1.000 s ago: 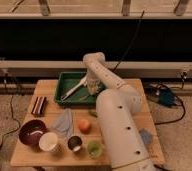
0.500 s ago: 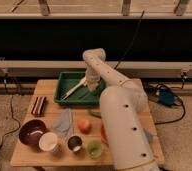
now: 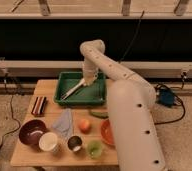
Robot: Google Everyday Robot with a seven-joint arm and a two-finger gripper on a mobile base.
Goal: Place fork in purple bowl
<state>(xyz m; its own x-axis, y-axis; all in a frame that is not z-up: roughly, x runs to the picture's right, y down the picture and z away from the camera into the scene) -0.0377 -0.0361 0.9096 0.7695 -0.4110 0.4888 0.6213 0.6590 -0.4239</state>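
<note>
My gripper hangs shut over the right half of the green tray at the back of the table. I cannot make out whether it holds anything. A long white utensil lies slanted in the tray, its upper end close under the gripper. The fork does not show; it may be hidden by the gripper. The purple bowl stands at the front left corner of the table, well away from the gripper, with nothing visible inside.
A white cup, a metal cup and a green cup line the front edge. An orange fruit, a grey-blue cloth, a striped box and an orange bowl sit mid-table. My arm covers the right side.
The arm has lifted, and the gripper sits a little higher over the tray. The white utensil has stayed in place.
</note>
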